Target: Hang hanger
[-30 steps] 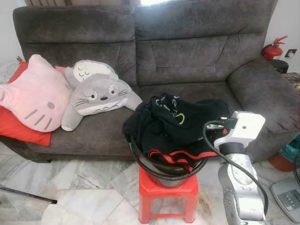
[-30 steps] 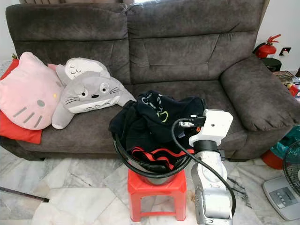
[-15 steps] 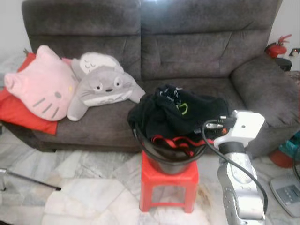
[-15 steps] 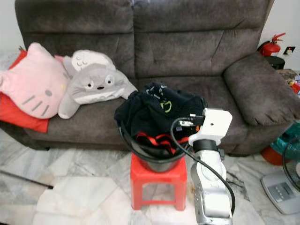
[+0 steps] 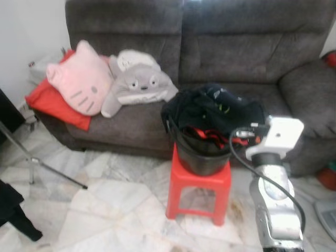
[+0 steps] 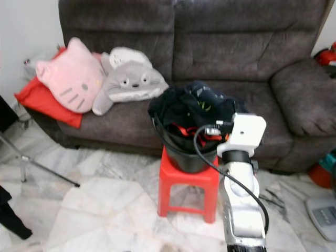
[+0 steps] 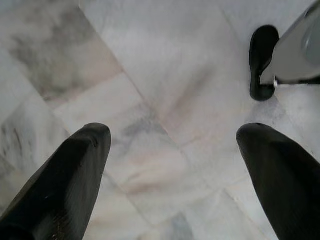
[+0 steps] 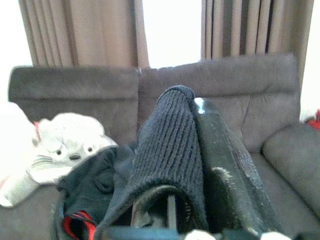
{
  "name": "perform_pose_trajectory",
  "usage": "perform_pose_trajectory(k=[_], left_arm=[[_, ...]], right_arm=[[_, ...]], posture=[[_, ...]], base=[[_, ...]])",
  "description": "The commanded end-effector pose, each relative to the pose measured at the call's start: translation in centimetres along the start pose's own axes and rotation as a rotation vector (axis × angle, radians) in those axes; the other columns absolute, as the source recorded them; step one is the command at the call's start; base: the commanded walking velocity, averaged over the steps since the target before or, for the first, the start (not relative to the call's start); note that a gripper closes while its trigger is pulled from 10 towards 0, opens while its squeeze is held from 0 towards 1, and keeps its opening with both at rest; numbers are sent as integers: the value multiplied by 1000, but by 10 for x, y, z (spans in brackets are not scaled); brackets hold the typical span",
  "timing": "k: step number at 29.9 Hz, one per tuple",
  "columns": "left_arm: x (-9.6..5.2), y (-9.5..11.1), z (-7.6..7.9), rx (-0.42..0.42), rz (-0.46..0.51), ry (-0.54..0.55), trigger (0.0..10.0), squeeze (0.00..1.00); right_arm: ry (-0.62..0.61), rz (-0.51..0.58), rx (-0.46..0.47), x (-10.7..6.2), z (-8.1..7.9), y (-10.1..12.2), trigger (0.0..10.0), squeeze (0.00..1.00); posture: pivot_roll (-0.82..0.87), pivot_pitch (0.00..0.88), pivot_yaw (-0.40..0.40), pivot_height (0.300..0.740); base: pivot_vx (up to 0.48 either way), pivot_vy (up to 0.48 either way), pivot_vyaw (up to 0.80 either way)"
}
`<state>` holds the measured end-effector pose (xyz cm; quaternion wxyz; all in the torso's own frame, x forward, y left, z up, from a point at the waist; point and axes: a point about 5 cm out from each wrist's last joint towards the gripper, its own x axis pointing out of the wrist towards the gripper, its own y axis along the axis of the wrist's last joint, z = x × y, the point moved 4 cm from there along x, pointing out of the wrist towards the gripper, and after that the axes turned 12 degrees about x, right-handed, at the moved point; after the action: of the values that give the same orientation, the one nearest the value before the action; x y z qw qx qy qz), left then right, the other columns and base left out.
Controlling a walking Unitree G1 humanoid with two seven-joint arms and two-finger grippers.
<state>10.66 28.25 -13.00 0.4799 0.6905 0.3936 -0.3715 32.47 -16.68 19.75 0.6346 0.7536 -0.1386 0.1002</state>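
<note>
No hanger can be told for certain; red strips [image 5: 202, 134] are seen among black clothes [image 5: 210, 107] in the bucket [image 5: 202, 160], which is set on a red stool [image 5: 199, 184]. Behind the bucket a grey sofa [image 5: 236, 47] is seen. Beside the bucket the right gripper [image 8: 190, 100] is held with its fingers pressed together. Away from the bucket, the left gripper [image 7: 172, 135] is spread wide over marble floor [image 7: 165, 75].

- Both eye views are soft with motion blur; the sofa [image 5: 236, 47] and the red stool [image 5: 199, 186] lack crisp edges.
- Daylight is even and moderately bright, with faint shadows on the marble floor [image 5: 105, 205].
- In the right wrist view the window [image 8: 172, 30] between the curtains [image 8: 85, 32] is blown out white.
- The near fingers [image 8: 172, 150] are out of focus.
</note>
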Motion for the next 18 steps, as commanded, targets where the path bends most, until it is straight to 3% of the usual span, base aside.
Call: perform_pose_trajectory(k=[1,11,14,18], left_arm=[[-1,-5,-4,-6,-12,9,10000,0],[-1,-5,-4,0,-12,9,10000,0],[-1,-5,-4,2,-11,8,10000,0],[-1,-5,-4,3,-10,9,10000,0]], right_arm=[[5,67,-20,5,1,16,10000,0],[11,212,-114,20,-5,53,10000,0],[0,333,-188,26,-11,84,10000,0],[16,405,-224,27,-19,103,10000,0]], posture=[[-99,0,77,716],[-100,0,81,716],[-101,0,85,716],[-101,0,85,716]], base=[[-311,0,0],[-315,0,0],[-317,0,0],[-316,0,0]])
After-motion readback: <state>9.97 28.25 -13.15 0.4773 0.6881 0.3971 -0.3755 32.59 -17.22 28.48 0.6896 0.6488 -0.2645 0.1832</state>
